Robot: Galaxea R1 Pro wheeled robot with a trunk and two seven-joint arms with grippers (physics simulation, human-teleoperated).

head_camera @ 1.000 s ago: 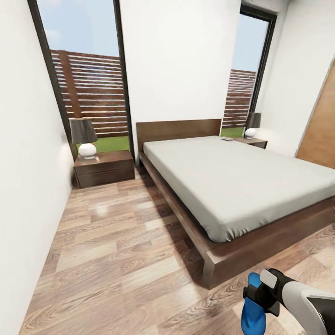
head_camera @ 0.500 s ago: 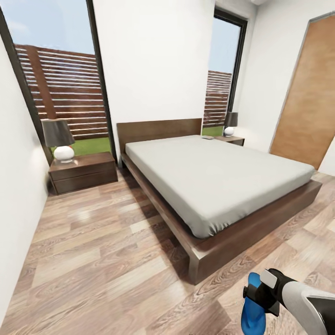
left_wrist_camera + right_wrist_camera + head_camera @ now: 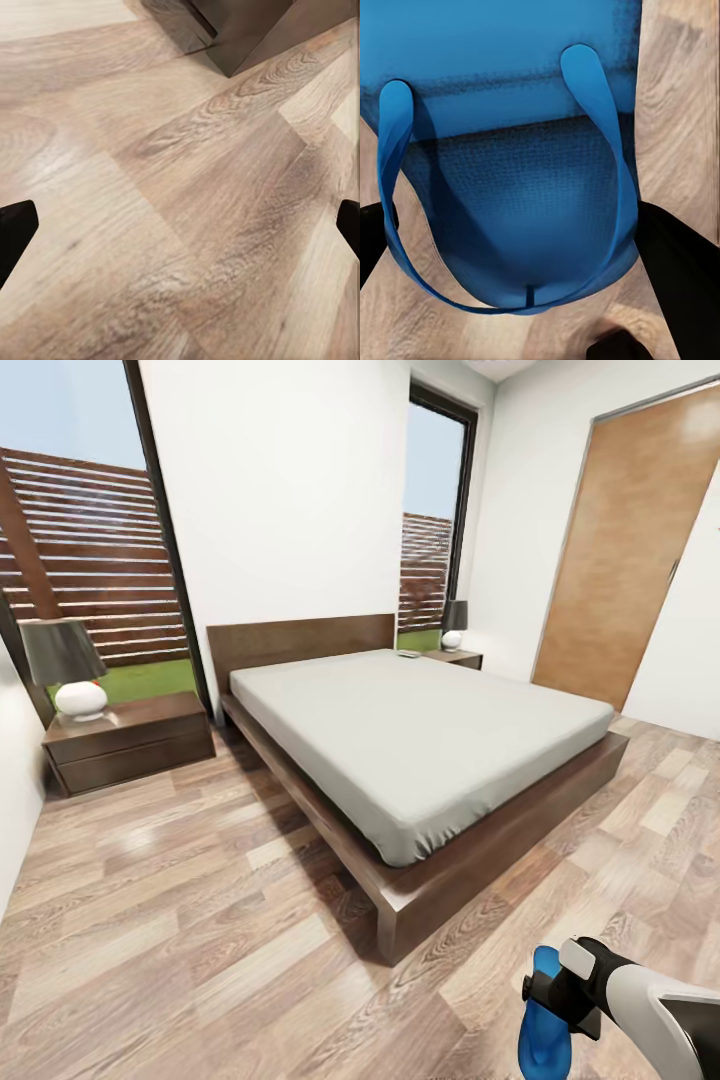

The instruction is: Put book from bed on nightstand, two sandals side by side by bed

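Observation:
My right gripper hangs low over the floor at the near right, shut on one bright blue sandal. The right wrist view shows that sandal close up, straps facing the camera, with black fingers against both of its sides. The other sandal is out of view. Ahead stands the bed, with a nightstand at its left and another nightstand at its far right. A small flat thing lies by the far nightstand, too small to identify. My left gripper is open over bare floor.
Each nightstand bears a lamp. A wooden door stands at the right wall. Tall windows flank the headboard. Wood floor stretches between the left wall and the bed. The bed frame's corner shows in the left wrist view.
The whole head view has shifted: the camera has moved, bringing more of the wooden door into sight at the right. My right gripper keeps the sandal in the same hold.

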